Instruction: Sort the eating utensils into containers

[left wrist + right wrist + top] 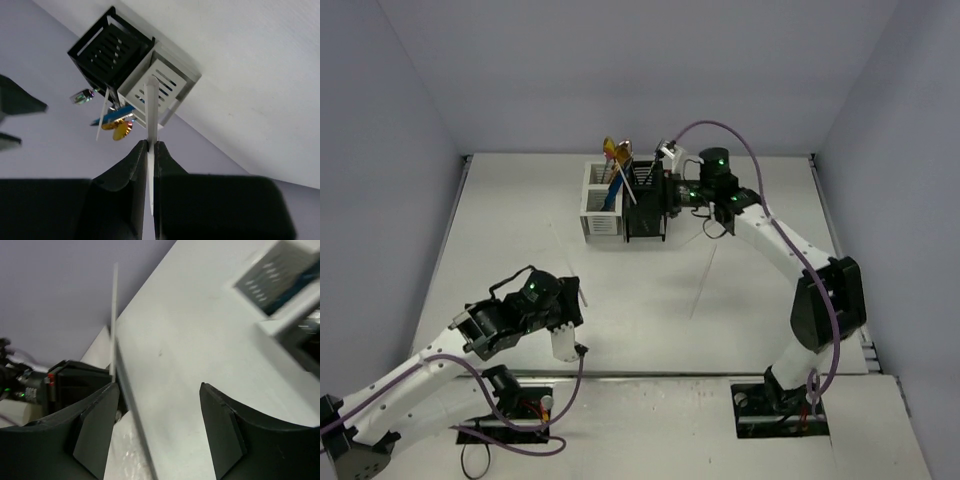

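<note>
Clamping a thin white stick (pixel 151 107), left end effector (pixel 150 150) is hovering over the table (pixel 500 225), well apart from the white caddy (pixel 600 214) and black caddy (pixel 645 220). Right end effector (pixel 159 389) is hanging just beside the black caddy, fingers spread apart.

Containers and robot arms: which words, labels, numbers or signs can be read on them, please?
None can be read in any view.
White container and black container: only slots, no lettering.
Red mark on dark hardware, right wrist view: too blurred to read.
</note>
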Robot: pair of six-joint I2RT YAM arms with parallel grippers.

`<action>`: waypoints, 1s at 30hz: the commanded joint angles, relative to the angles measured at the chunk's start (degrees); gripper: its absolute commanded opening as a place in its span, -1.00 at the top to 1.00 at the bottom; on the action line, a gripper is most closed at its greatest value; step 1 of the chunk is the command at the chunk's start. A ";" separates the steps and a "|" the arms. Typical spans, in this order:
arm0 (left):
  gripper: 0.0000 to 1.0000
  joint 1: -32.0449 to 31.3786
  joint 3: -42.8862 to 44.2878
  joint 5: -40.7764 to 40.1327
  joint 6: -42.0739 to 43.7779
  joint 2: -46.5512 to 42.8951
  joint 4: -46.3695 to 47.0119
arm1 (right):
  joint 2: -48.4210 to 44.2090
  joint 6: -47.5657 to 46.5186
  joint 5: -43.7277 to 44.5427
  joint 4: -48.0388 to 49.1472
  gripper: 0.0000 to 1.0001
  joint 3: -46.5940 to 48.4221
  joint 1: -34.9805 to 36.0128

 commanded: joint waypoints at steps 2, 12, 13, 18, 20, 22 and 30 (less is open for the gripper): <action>1.00 -3.68 0.84 5.30 23.91 1.54 7.20 | 6.15 5.23 -8.32 3.86 -0.30 8.55 8.96; 1.00 -6.82 2.72 7.81 25.83 3.73 8.72 | 15.24 8.60 -9.68 3.94 -0.37 16.33 13.39; 1.00 -6.96 2.85 7.95 25.85 3.88 8.79 | 15.68 8.54 -9.60 3.94 -0.37 16.98 13.53; 1.00 -7.60 3.12 8.33 26.22 4.08 8.70 | 17.51 8.14 -10.13 3.90 0.00 18.46 13.96; 1.00 -7.60 3.18 8.47 26.32 4.19 8.70 | 17.79 8.03 -10.57 3.91 0.39 18.68 14.17; 1.00 -7.60 3.21 8.16 26.51 4.38 8.78 | 17.80 7.84 -10.92 3.86 0.81 18.74 14.32; -0.88 -7.60 -1.17 5.39 18.90 1.49 16.77 | 14.25 7.64 -11.45 3.67 1.00 16.90 10.95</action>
